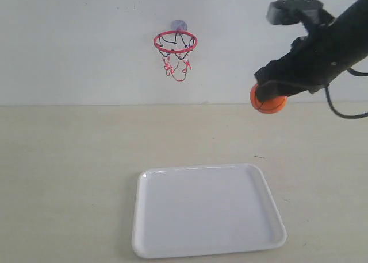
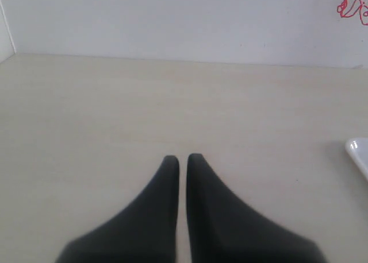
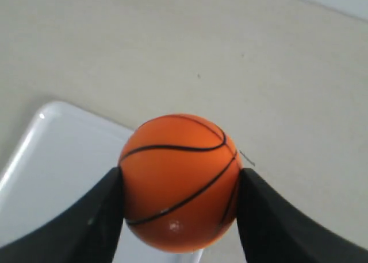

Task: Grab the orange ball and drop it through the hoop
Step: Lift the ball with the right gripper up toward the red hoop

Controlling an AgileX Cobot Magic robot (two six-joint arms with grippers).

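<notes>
The orange ball (image 1: 269,103) (image 3: 179,181) with thin black seams hangs high above the table on the right, and my right gripper (image 1: 265,94) (image 3: 179,180) is shut on it, one black finger on each side. The hoop (image 1: 175,42), a red ring with a black-and-red net under a purplish suction cup, is fixed to the back wall, to the left of the ball and somewhat higher. A scrap of its net (image 2: 352,6) shows in the left wrist view. My left gripper (image 2: 182,159) is shut on nothing, well above bare table; it does not show in the exterior view.
A white tray (image 1: 261,187) (image 3: 34,154) lies on the beige table below the hoop and left of the held ball; its corner (image 2: 359,154) shows in the left wrist view. A black cable (image 1: 345,112) hangs from the right arm. The white wall stands behind.
</notes>
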